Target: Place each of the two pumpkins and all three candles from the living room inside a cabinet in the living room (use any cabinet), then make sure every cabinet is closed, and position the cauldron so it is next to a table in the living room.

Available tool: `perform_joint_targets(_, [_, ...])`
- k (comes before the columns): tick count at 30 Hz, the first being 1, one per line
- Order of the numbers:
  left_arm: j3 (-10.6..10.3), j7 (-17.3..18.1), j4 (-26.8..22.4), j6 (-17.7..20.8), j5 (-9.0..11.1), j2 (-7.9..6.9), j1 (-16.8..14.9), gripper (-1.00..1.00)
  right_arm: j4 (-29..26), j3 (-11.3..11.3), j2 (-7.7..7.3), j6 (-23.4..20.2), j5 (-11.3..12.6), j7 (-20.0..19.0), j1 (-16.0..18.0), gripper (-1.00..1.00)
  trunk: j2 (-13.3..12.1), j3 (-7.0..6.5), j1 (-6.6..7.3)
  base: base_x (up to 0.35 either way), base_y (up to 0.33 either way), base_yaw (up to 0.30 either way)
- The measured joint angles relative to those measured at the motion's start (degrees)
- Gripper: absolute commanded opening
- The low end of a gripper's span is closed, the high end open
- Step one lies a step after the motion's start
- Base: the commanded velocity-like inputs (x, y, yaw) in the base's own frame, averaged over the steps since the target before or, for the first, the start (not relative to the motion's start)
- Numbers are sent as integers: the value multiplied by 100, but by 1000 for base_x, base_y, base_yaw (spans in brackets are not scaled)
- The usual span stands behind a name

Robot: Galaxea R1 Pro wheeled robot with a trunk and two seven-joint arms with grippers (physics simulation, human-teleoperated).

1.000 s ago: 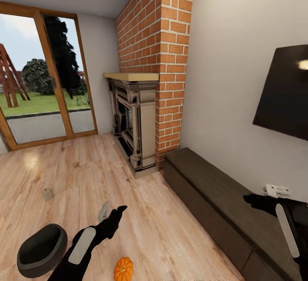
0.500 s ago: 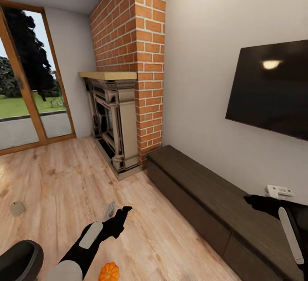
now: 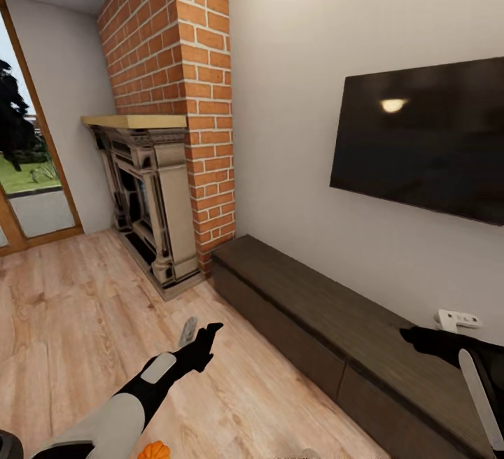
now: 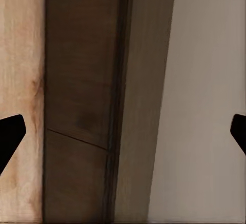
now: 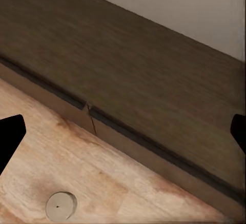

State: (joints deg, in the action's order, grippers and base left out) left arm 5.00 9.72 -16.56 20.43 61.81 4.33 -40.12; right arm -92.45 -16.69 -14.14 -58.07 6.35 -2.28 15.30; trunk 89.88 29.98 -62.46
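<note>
The long dark-brown cabinet point(image 3: 329, 305) runs along the wall at the right, with its drawer fronts flush. Its top and a drawer seam show in the right wrist view as the cabinet point(image 5: 154, 80). My left gripper point(image 3: 199, 336) hovers open over the wood floor, a short way in front of it. The left wrist view looks at the cabinet front point(image 4: 82, 96) between wide-set fingertips point(image 4: 10, 137). My right gripper point(image 3: 420, 339) is open above the cabinet top. A cream candle point(image 5: 61, 206) stands on the floor close to the cabinet. One orange pumpkin point(image 3: 154, 450) peeks in at the bottom edge.
A brick chimney point(image 3: 182, 60) with a stone fireplace point(image 3: 143, 193) stands beyond the cabinet's far end. A black TV point(image 3: 420, 144) hangs on the wall above the cabinet. A glass door point(image 3: 28, 186) is at the far left.
The head view has swung right: the black cauldron and a candle on the floor left the picture at the left, and more of the TV and cabinet came in. The left arm reaches further forward; the right arm nearly keeps its pose.
</note>
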Motion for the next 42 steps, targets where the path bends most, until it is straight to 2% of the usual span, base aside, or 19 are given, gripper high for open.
perform_joint_targets(9, [6,269,4,82,-121,-81,-3,100,2,30,5,4,0,-11,-3,100,361,162,-198,0,0,-299])
perform_joint_targets(13, [22,316,6,263,-125,-271,-138,100,19,34,7,-11,-20,-4,5,100,521,233,-286,0,0,-299])
perform_joint_targets(15, [34,448,-2,333,-118,-427,-186,100,19,44,12,-41,-17,-3,7,100,602,269,-329,0,0,-299])
perform_joint_targets(16, [45,942,-52,414,-119,-653,-87,100,17,51,12,-102,-16,-1,8,100,642,288,-351,0,0,-299])
perform_joint_targets(20, [64,1236,-86,451,-87,-827,129,100,16,64,12,-144,-3,-2,8,100,802,359,-439,0,0,-299])
perform_joint_targets(25, [88,1317,-98,457,-47,-1034,274,100,16,76,16,-150,0,-2,8,100,1003,449,-549,0,0,-299])
perform_joint_targets(27, [230,1473,-138,461,-20,-1186,402,100,16,85,28,-152,1,-1,8,100,1083,485,-593,0,0,-299])
perform_joint_targets(29, [376,1550,-165,492,-8,-1266,478,100,16,90,34,-152,1,-2,8,100,1163,521,-637,0,0,-299])
perform_joint_targets(32, [481,1594,-252,563,1,-1337,565,100,21,98,42,-152,-2,-1,8,100,1283,575,-703,0,0,-299])
perform_joint_targets(35, [556,1619,-527,664,29,-1408,760,100,44,230,55,-147,-7,-1,8,100,1404,628,-769,0,0,-299])
perform_joint_targets(39, [595,1606,-798,779,137,-1457,960,100,74,578,74,-123,-11,0,4,100,1564,700,-857,0,0,-299])
perform_joint_targets(42, [597,1544,-834,815,187,-1477,1013,100,119,740,163,-82,-18,-8,-7,100,1685,754,-922,0,0,-299])
